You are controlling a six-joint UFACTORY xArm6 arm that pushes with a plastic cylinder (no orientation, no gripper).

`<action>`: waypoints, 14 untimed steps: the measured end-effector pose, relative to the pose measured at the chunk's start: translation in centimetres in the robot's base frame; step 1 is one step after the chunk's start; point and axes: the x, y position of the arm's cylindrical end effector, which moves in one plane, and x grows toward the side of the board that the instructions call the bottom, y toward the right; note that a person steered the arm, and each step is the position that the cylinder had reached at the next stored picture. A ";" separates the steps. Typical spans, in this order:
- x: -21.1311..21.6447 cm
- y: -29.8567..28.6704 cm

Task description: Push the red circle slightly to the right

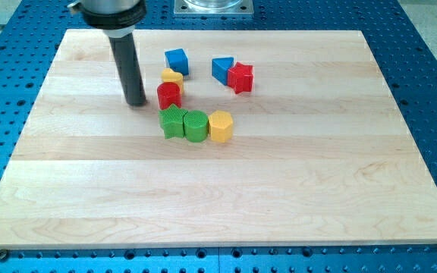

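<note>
Eight blocks sit in the upper middle of the wooden surface (294, 197), and my tip (136, 101) rests on the wood just to the view's left of them. The tool here is only a straight dark rod — nothing on it opens or closes, and it grips nothing. The red circle (168, 95) lies at about three o'clock from my tip, very near it; I cannot tell whether they touch. A small yellow block (172, 76) presses against the red circle at twelve o'clock, and a blue cube (177, 61) stands just beyond that. At six o'clock from the red circle runs a tight row — a green star-like block (173, 123), a green cylinder (196, 126), then a yellow hexagonal block (221, 127). Off at two o'clock, a blue triangle (221, 69) touches a red star-like block (240, 77).
</note>
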 end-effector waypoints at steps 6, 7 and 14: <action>16.2 34.6; 7.7 36.8; -19.8 3.3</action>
